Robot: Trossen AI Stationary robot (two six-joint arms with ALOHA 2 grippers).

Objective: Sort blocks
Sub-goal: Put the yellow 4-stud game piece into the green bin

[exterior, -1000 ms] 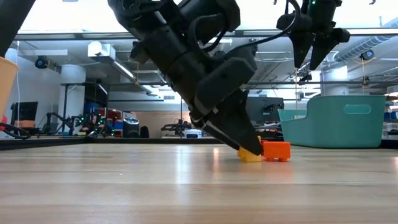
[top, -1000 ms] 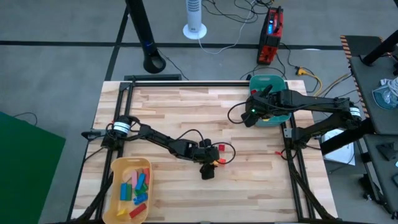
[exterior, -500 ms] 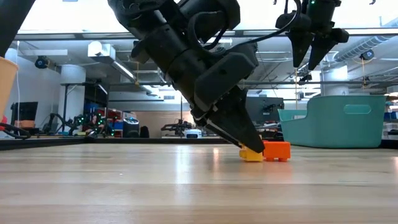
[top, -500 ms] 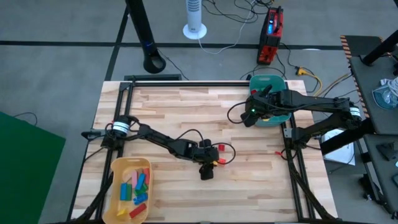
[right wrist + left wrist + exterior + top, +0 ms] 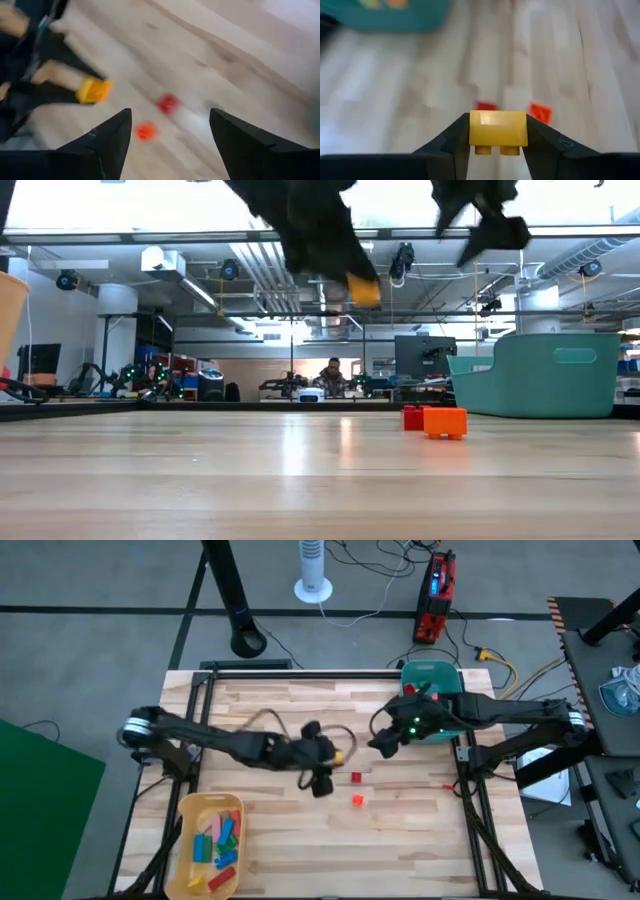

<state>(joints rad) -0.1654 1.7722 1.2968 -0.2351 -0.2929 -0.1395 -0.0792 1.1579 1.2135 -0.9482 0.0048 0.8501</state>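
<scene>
My left gripper (image 5: 498, 126) is shut on a yellow block (image 5: 498, 128) and holds it high above the table's middle (image 5: 338, 754) (image 5: 363, 288). A red block (image 5: 355, 777) and an orange block (image 5: 358, 800) rest flat on the wood below it, and both show in the low view as the red block (image 5: 412, 417) and orange block (image 5: 445, 422). My right gripper (image 5: 170, 120) hangs open in the air to the right of the yellow block (image 5: 380, 745), holding nothing. My left gripper pinches the yellow block by two opposite side faces (image 5: 472, 129) between its two fingertips. The fingers slant downward, coming from the table's left. The block is lifted clear of the table, level between the fingers, with its two studs (image 5: 492, 149) showing on one face.
A yellow tray (image 5: 185, 805) with several blocks in it sits at the near left corner. A teal bin (image 5: 432, 675) stands at the far right edge, also seen as the teal bin (image 5: 545, 375). Bare wood lies between them.
My left gripper has risen from the table beside the orange block and gone a little toward the far edge, carrying the yellow block up clear of the wood. The orange and red blocks have stayed put. My right gripper has tipped and shifted slightly toward the table's middle.
</scene>
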